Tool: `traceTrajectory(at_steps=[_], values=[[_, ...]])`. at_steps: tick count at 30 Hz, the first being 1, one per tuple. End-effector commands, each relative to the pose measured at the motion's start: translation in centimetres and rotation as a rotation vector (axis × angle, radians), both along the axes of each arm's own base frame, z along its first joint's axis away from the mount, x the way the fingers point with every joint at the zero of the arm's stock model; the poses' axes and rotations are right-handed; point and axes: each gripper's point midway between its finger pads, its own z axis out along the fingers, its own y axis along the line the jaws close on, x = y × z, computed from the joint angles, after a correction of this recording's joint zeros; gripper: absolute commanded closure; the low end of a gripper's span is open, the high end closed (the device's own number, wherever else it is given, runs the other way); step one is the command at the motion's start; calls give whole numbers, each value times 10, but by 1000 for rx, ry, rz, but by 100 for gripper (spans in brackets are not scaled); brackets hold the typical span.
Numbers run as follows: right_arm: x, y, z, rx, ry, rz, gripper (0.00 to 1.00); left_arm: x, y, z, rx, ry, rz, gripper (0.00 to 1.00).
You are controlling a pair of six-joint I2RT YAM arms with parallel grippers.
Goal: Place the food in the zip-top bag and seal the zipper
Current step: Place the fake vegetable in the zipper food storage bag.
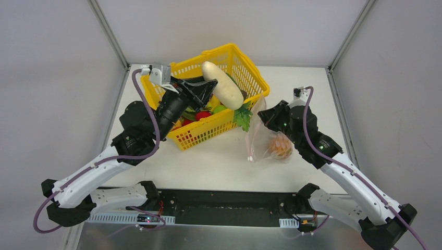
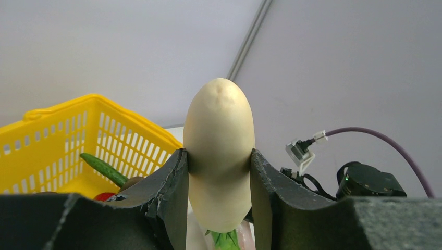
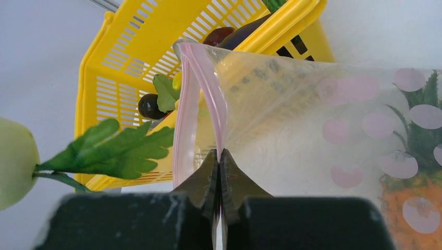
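My left gripper (image 1: 208,86) is shut on a white radish (image 1: 223,85) with green leaves (image 1: 242,117) and holds it above the yellow basket's right side; in the left wrist view the radish (image 2: 219,151) fills the gap between the fingers. My right gripper (image 1: 264,115) is shut on the pinkish zipper edge (image 3: 218,122) of the clear zip-top bag (image 1: 260,140), holding its mouth open toward the basket. An orange toy food (image 1: 280,146) lies inside the bag. More food (image 1: 202,114) sits in the basket.
The yellow lattice basket (image 1: 250,73) stands at the table's back centre, just left of the bag. A green cucumber (image 2: 103,169) and dark pieces (image 3: 149,105) lie in it. Grey walls enclose the table on three sides.
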Motion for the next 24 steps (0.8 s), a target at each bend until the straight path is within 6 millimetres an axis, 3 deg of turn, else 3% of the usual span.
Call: traceTrajectory(at_steps=[1, 10, 14, 19, 24], values=[[8, -2, 32, 49, -83, -30, 100, -8, -13, 13, -32, -54, -47, 98], [5, -1, 34, 44, -80, -13, 100, -19, -46, 9, -48, -96, -172, 97], [4, -2, 32, 40, -75, -13, 100, -29, -44, 19, -117, -152, -211, 96], [1, -3, 39, 53, -87, -6, 100, -32, -58, 11, -66, -162, -259, 97], [-7, 0, 52, 72, -98, 36, 100, -26, -81, -13, 20, -149, -294, 100]])
